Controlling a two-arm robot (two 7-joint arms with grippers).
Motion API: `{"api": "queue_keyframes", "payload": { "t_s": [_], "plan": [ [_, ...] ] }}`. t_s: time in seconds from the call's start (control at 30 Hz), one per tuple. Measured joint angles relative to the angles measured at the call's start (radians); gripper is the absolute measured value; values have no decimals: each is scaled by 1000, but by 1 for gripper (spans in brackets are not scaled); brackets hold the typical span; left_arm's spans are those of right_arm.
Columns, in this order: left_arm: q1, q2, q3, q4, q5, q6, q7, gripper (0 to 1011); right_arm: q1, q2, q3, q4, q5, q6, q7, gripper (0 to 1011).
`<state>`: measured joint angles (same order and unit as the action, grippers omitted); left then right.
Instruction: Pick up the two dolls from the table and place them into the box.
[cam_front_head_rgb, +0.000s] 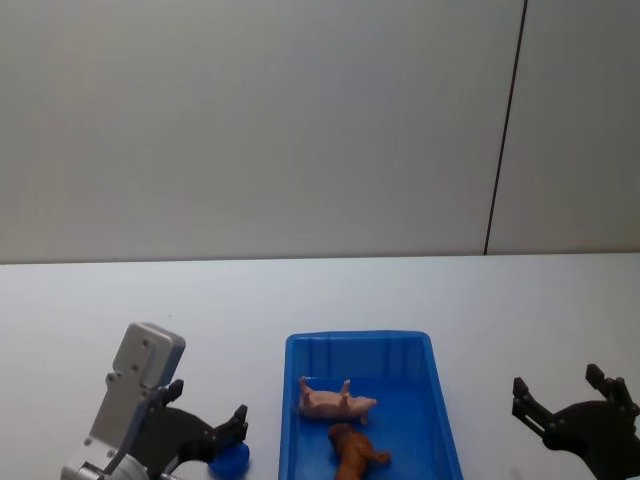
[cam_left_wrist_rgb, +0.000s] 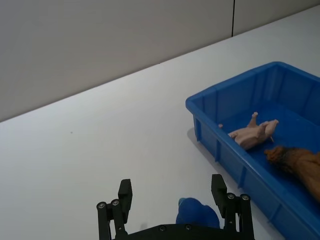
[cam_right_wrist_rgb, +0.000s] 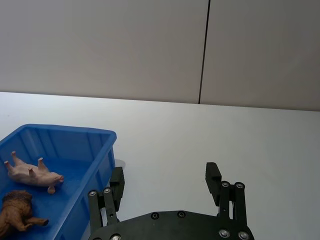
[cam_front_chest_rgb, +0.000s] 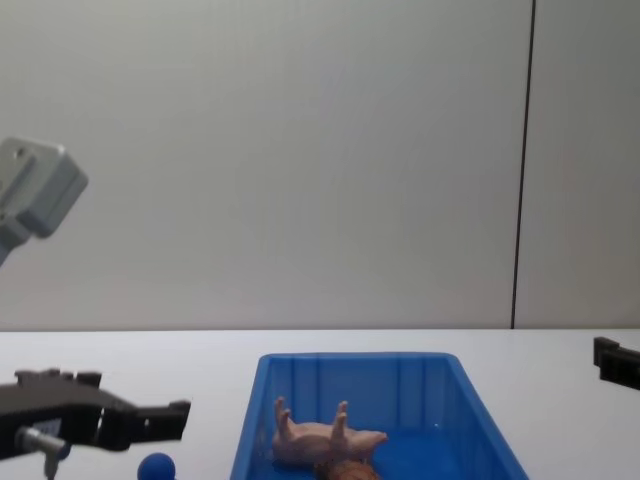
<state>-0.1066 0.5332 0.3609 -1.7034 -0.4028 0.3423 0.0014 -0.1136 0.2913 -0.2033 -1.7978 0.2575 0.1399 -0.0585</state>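
Both dolls are inside the box (cam_front_head_rgb: 440, 400), which sits on the white counter (cam_front_head_rgb: 300, 290). Pink doll (cam_front_head_rgb: 335, 402) lies on its back, legs up, on the box floor, by the left wall. Brown doll (cam_front_head_rgb: 358, 452) lies just beside the pink one, on the side nearer the robot; whether they touch I cannot tell.

Left gripper (cam_front_head_rgb: 205, 425) hangs above the counter off the box's left wall, fingers spread, grasping nothing. In the left wrist view the left gripper (cam_left_wrist_rgb: 172, 202) has open counter between its fingers (cam_left_wrist_rgb: 125, 192), with a small blue object (cam_left_wrist_rgb: 196, 214) on the counter under it, near the box's left wall (cam_left_wrist_rgb: 235, 160).

Right gripper (cam_front_head_rgb: 575, 400) hangs off the box's right side, well apart from it, also released and empty. In the right wrist view the right gripper (cam_right_wrist_rgb: 165, 182) has bare counter between its fingers (cam_right_wrist_rgb: 212, 175), with the box's right wall (cam_right_wrist_rgb: 102, 162) near it
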Motion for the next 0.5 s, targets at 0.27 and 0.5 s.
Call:
{"api": "queue_keyframes", "payload": {
  "t_s": [0.27, 0.5],
  "plan": [
    [5, 0, -2, 36, -23, 1, -41, 1001, -1, 1, 1, 0, 0, 0, -1, 1001],
    [-5, -16, 2, 78, -28, -11, -84, 1001, -1, 0, 1, 0, 0, 0, -2, 1001]
  ]
}}
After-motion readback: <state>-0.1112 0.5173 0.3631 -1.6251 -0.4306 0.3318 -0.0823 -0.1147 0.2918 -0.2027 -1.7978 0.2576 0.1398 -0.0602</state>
